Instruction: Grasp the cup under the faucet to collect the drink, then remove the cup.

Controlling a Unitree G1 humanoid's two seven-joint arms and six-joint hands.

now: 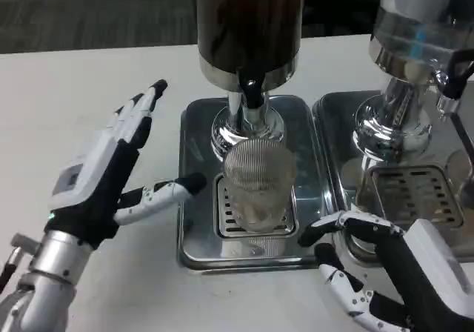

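My left robot hand [104, 176] hovers open, fingers spread, thumb reaching toward the tray [194, 198]. My right robot hand [385, 273] is open too, fingers apart, gripping nothing. Between them the ribbed clear cup [257, 187] stands upright on the tray's grate, under the faucet [252, 95] of the dark dispenser [250, 28]. Beyond my right robot hand stands a second dispenser [415, 43] on the white surface [74, 87].

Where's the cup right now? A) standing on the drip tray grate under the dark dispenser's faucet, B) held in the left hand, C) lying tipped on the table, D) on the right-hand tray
A: the ribbed clear cup stands upright on the grate of the drip tray, below the black faucet; the left hand and right hand are open on either side, neither holding it.
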